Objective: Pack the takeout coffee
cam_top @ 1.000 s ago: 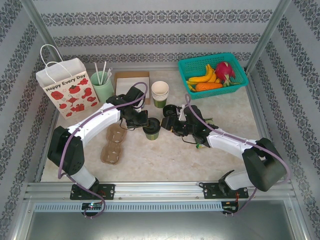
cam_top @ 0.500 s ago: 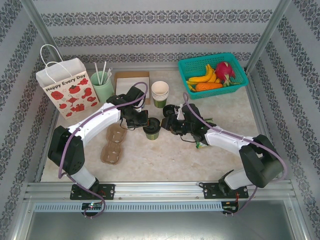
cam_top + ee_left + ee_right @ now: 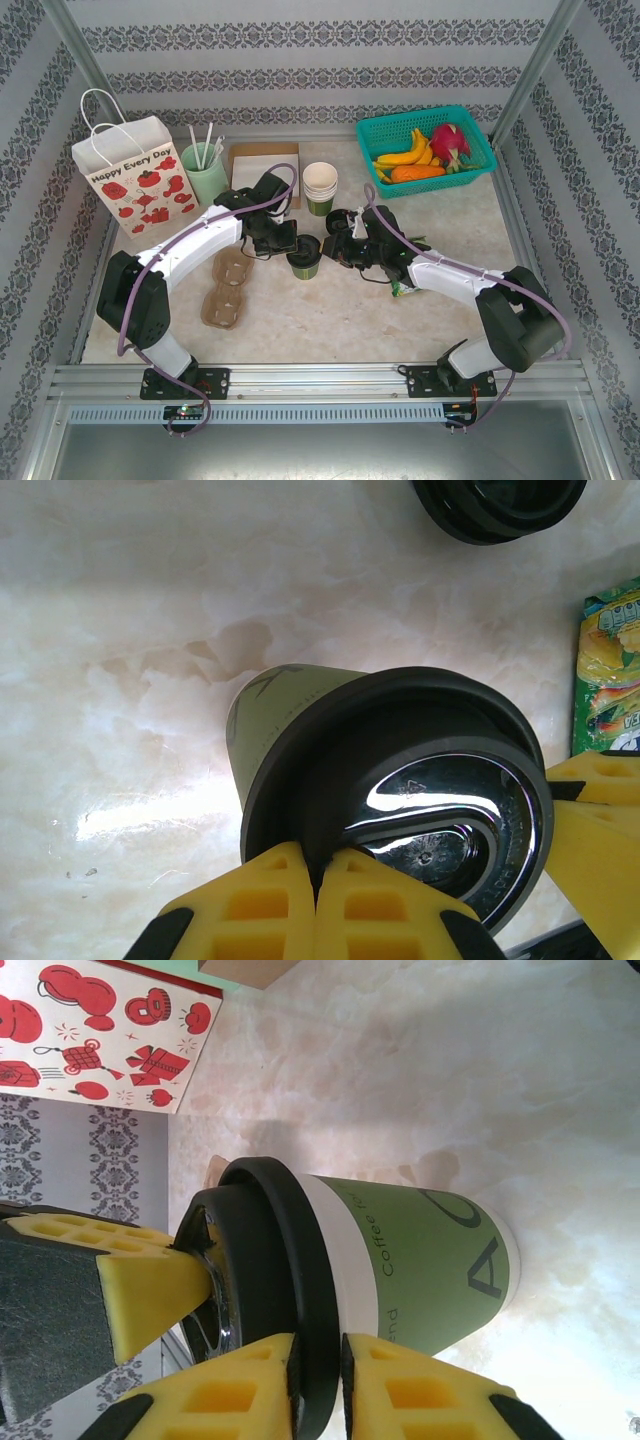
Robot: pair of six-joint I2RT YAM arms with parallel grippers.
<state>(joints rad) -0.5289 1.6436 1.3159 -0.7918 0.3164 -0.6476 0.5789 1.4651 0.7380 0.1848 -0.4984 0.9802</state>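
The takeout coffee (image 3: 303,258), a green paper cup (image 3: 430,1270) with a black lid (image 3: 400,770), stands upright on the marble table between both arms. My left gripper (image 3: 318,865) is shut, pinching the lid's rim on the cup's left side (image 3: 287,240). From the right, my right gripper (image 3: 318,1350) is shut on the opposite edge of the lid (image 3: 328,248), one yellow finger on each side of the rim. The left gripper's yellow finger (image 3: 140,1280) shows across the lid in the right wrist view.
At the back left stands a paper bag (image 3: 135,175), with a mint holder of straws (image 3: 205,170) and a brown box (image 3: 265,160) beside it. A stack of lidless cups (image 3: 320,187), a spare black lid (image 3: 500,500), a cardboard cup carrier (image 3: 226,288), a fruit basket (image 3: 425,150) and a green packet (image 3: 610,670) surround the cup.
My right gripper has slid left up to the cup and closed on the lid's rim. The left arm and the cup have stayed put.
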